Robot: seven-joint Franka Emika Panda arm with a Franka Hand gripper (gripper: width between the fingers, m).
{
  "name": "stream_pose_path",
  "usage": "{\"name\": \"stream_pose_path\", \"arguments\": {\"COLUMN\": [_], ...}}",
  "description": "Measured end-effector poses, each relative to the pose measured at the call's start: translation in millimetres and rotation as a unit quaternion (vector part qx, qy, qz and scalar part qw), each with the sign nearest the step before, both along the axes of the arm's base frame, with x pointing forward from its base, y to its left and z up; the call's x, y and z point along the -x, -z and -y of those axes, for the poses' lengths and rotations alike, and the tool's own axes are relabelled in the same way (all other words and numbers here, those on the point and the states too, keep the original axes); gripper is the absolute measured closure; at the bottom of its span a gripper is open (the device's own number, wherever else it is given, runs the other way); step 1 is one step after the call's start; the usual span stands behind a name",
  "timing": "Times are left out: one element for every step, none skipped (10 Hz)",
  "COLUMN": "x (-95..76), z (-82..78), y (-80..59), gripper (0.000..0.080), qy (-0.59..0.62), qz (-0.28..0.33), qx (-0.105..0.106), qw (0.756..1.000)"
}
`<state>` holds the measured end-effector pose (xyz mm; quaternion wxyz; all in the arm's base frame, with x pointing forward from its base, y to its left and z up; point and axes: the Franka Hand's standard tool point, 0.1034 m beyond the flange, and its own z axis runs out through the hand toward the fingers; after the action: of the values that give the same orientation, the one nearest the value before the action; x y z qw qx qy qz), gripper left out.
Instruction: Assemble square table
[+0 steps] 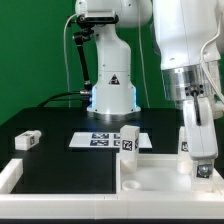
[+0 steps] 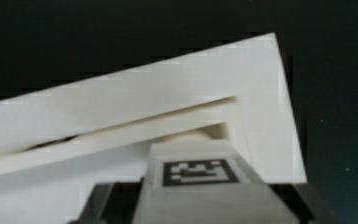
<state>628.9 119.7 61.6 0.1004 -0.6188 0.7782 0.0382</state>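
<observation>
**Leg held upright over the tabletop's corner**

At the right of the exterior view, the gripper (image 1: 197,150) is closed on a white leg (image 1: 196,143), held upright with its tag facing the camera. The leg's foot meets the square tabletop (image 1: 150,175), which fills the lower right of the frame. A second leg (image 1: 128,140) stands at the slab's far edge, just before the marker board (image 1: 98,139). A third leg (image 1: 29,140) lies at centre left on the black table (image 1: 55,125). In the wrist view, the leg's tag (image 2: 195,171) sits against the tabletop's rim.
</observation>
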Motion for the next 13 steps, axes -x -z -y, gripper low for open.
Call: {"name": "stream_pose_path", "arguments": {"x": [0.1,0.1,0.3,6.1,9.7,9.5,5.9,-0.7,0.3,0.8,0.7,0.8,0.8], "z": [0.0,0.0,0.4,5.2,17.0,31.4,42.7,44.5,43.3,42.9,43.1,43.0,43.1], "y": [0.5,0.5,-0.2,-4.9,-17.2,-32.2,-44.0,-49.4,-46.4,-45.7,-45.7,-45.5,-45.4], "gripper": [0.0505,0.0305,0.0305,0.018,0.0159,0.0159,0.0151,0.0151,0.015,0.015,0.015,0.015,0.015], "qy": [0.0,0.0,-0.004,-0.029,-0.048,-0.063,-0.063,-0.061,-0.063,-0.063,-0.063,-0.063,-0.063], "qz": [0.0,0.0,0.001,0.005,0.014,0.027,0.035,0.037,0.037,0.036,0.036,0.036,0.036], "qx": [0.0,0.0,0.001,0.004,0.006,0.009,0.012,0.01,0.011,0.011,0.012,0.012,0.012], "qw": [1.0,1.0,1.0,1.0,0.999,0.998,0.997,0.997,0.997,0.997,0.997,0.997,0.997]}}
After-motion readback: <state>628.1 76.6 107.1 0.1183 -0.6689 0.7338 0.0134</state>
